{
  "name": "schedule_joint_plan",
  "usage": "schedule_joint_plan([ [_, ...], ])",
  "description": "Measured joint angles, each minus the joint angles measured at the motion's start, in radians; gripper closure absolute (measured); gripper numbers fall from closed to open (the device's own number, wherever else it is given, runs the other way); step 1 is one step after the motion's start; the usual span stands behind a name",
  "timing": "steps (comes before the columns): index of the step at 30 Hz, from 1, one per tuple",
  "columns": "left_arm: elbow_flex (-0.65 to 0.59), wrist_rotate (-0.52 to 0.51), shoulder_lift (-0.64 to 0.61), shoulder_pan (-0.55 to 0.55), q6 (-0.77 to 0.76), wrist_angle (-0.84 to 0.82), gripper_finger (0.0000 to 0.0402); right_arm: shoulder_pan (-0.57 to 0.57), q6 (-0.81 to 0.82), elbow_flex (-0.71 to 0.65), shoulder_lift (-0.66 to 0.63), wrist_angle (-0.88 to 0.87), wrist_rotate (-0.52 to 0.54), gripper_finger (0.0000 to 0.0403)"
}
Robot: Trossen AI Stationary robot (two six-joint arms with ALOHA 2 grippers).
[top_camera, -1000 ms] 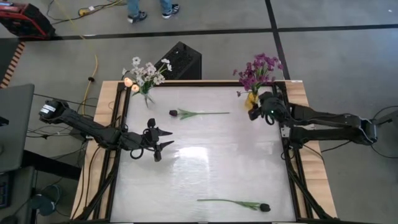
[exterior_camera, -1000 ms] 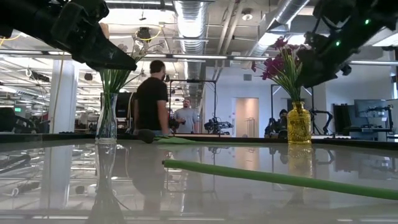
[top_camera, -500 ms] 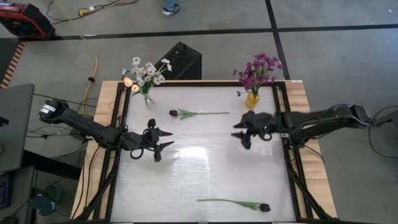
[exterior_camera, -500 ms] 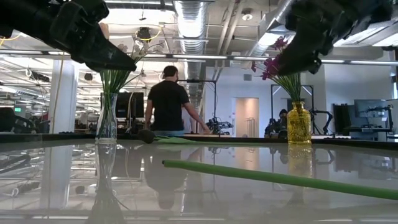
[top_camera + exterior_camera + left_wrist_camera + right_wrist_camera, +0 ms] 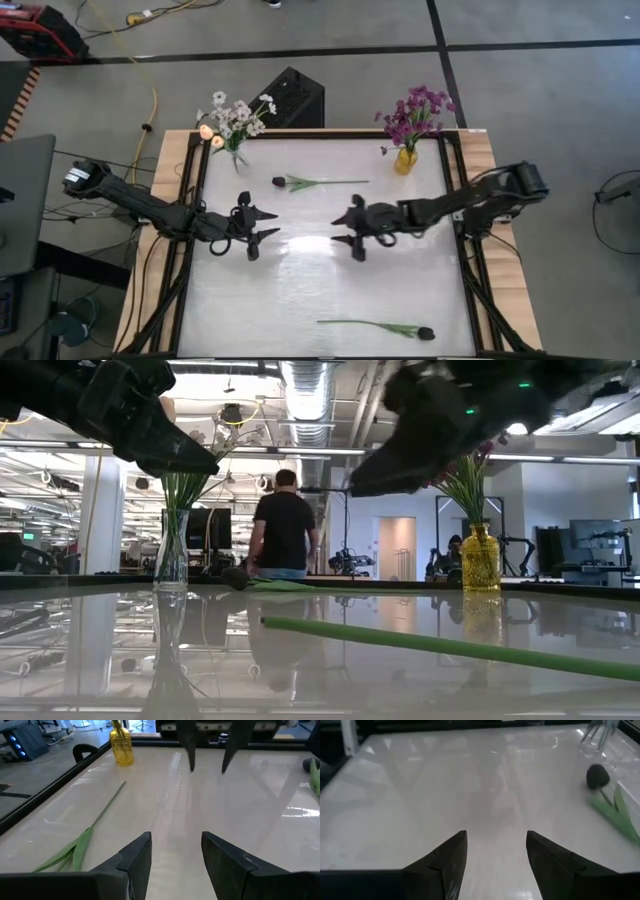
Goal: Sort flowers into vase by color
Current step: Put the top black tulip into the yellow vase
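Two flowers with dark buds lie flat on the white table: one at the far middle (image 5: 320, 182), its bud (image 5: 597, 776) toward the left, and one by the near edge (image 5: 375, 327). A clear vase (image 5: 237, 150) at the far left holds white and peach blossoms. At the far right, a yellow vase (image 5: 405, 160) holds purple ones. My left gripper (image 5: 272, 222) hovers open left of centre, pointing right. Facing it, my right gripper (image 5: 337, 230) hovers open over the table's middle. Neither has anything between its fingers.
Black rails frame the table's left and right edges (image 5: 190, 220). A black box (image 5: 290, 97) stands on the floor beyond the far edge. A person (image 5: 283, 525) stands in the room behind the table. Bare table lies between the two flowers.
My right gripper has swung away from the yellow vase at the far right, travelling toward the table's left and a little toward the near edge while sinking slightly. It has turned so that its fingers face my left gripper. The flowers have not moved.
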Motion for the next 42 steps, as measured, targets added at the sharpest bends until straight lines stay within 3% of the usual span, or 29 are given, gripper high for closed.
schedule_joint_plan([
  [3,0.0,0.0,0.0,0.0,-0.018,0.0,0.0239,-0.041,-0.044,0.117,0.11,-0.058,-0.01,0.0182],
  [8,0.0,-0.002,0.0,0.0,-0.061,0.0,0.0239,-0.16,-0.111,0.347,0.269,-0.326,-0.097,0.0186],
  [18,0.0,0.031,0.0,-0.002,-0.107,-0.001,0.0239,-0.379,-0.286,0.645,0.486,-0.619,-0.097,0.0186],
  [24,0.0,0.03,0.0,-0.006,-0.103,-0.009,0.0239,-0.432,-0.338,0.722,0.564,-0.736,-0.115,0.0186],
  [42,0.0,0.022,0.0,-0.006,-0.096,-0.026,0.0239,-0.486,-0.354,0.736,0.602,-0.751,-0.143,0.0186],
])
